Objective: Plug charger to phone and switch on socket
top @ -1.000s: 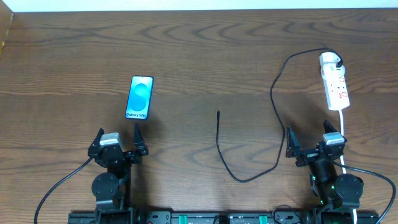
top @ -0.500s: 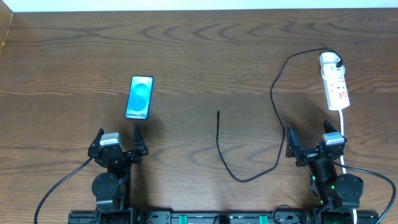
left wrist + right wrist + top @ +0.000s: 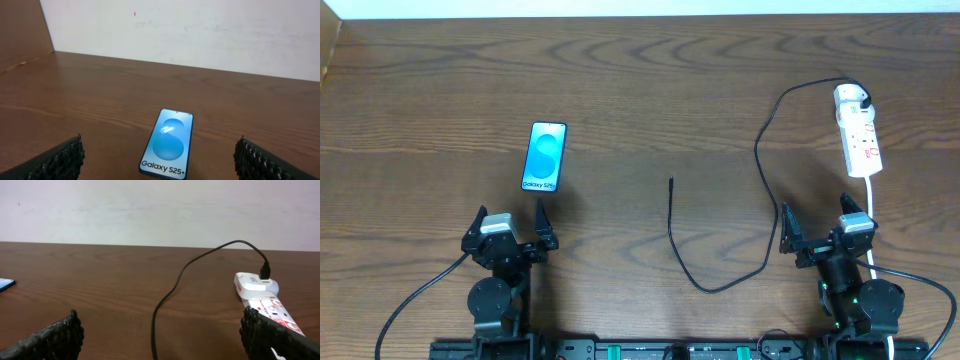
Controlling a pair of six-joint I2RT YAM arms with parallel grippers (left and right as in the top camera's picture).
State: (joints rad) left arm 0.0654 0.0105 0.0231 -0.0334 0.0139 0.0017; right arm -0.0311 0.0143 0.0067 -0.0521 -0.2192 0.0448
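Note:
The phone (image 3: pixel 545 156) lies flat on the left of the table, its blue "Galaxy S25" screen up; it also shows in the left wrist view (image 3: pixel 167 144). The charger cable (image 3: pixel 760 170) runs from the white plug on the socket (image 3: pixel 858 132) down in a loop to its free tip (image 3: pixel 670 182) at mid-table. The cable (image 3: pixel 172 287) and the socket (image 3: pixel 262 297) show in the right wrist view. My left gripper (image 3: pixel 510 228) is open and empty just in front of the phone. My right gripper (image 3: pixel 822 232) is open and empty in front of the socket.
The socket's white cord (image 3: pixel 873 215) runs down past my right gripper. A pale wall (image 3: pixel 200 30) stands behind the table's far edge. A wooden panel (image 3: pixel 22 27) rises at the far left.

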